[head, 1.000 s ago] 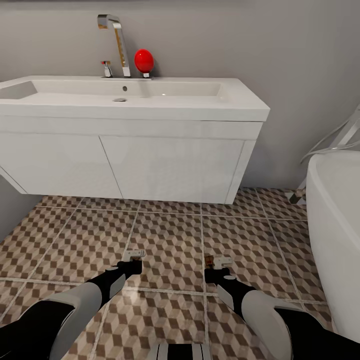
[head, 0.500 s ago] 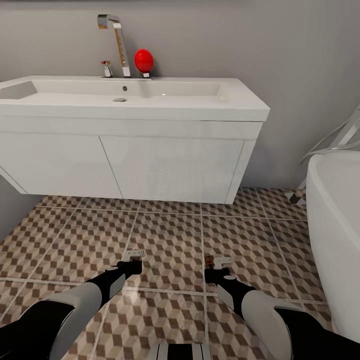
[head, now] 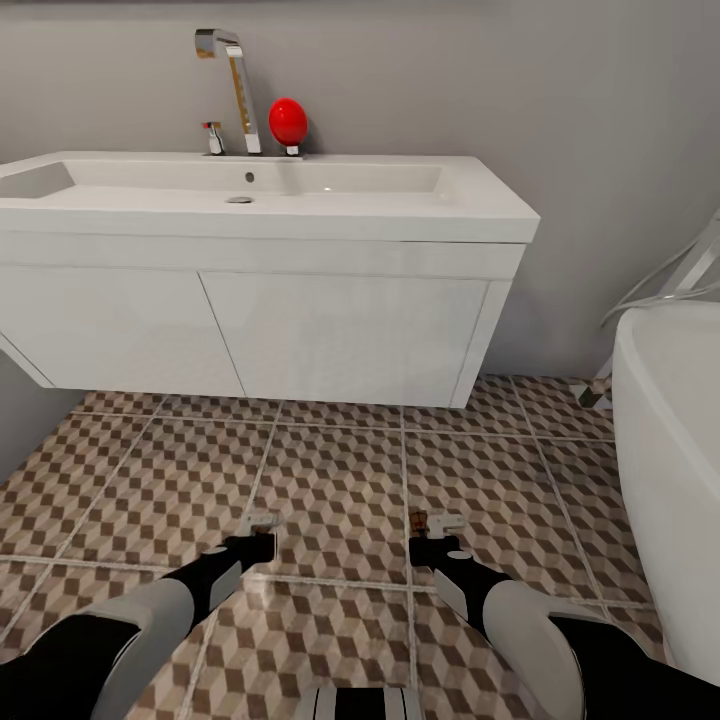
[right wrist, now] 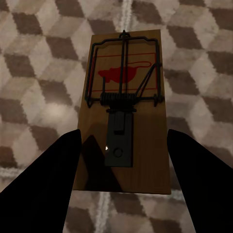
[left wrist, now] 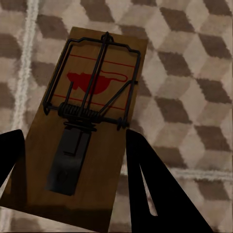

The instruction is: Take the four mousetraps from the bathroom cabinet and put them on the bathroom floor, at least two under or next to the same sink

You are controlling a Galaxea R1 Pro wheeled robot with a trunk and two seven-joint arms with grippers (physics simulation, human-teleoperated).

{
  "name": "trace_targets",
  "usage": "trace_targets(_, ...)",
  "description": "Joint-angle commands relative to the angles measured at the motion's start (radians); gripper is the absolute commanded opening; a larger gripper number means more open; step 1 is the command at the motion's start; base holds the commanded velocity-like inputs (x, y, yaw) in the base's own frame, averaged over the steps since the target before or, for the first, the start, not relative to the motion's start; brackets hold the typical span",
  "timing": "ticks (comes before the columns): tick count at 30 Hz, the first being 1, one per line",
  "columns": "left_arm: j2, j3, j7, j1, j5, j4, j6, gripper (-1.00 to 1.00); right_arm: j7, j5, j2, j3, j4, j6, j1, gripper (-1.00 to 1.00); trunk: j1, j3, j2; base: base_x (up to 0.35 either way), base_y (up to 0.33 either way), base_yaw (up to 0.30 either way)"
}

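A brown wooden mousetrap [left wrist: 92,97] with dark wire lies between the black fingers of my left gripper [left wrist: 75,160], touching both, slightly skewed, close above the cube-pattern bathroom floor [head: 340,470]. A second mousetrap [right wrist: 126,82] is held the same way in my right gripper [right wrist: 124,145]; a brown bit of this mousetrap [head: 418,518] peeks out in the head view. Both the left gripper [head: 262,522] and the right gripper [head: 435,522] hover low over the tiles in front of the white bathroom sink [head: 470,205]. The cabinet is in view.
A white wall-hung vanity [head: 330,330] carries the sink, with a chrome faucet [head: 235,85] and a red round object [head: 288,120] behind the basin. A white bathtub [head: 670,450] stands at the right. Open tiles run under the vanity.
My left gripper has dropped a little lower and drawn slightly back toward me. The right arm has not moved.
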Motion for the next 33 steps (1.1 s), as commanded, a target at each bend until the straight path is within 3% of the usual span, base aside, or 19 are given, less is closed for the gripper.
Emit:
trace_targets(1,0.005,-0.008,-0.001,0.0,0.007,0.002,-0.004,-1.0,-0.005,0.01,0.0,-0.008,0.003,-0.005,-0.001,-1.0,0.0,-0.001,0.0,0.0,0.0,0.0)
trace_targets(9,0.022,-0.008,-0.002,0.005,0.009,0.003,-0.003,-1.0,-0.005,0.011,0.001,-0.008,0.003,-0.004,-0.001,-1.0,0.0,-0.001,0.0,0.0,0.0,0.0)
trace_targets(33,0.023,-0.007,-0.003,0.008,0.006,0.002,-0.019,-1.0,-0.005,0.011,0.0,-0.009,0.003,-0.005,-0.001,-1.0,0.0,-0.001,0.0,0.0,0.0,0.0)
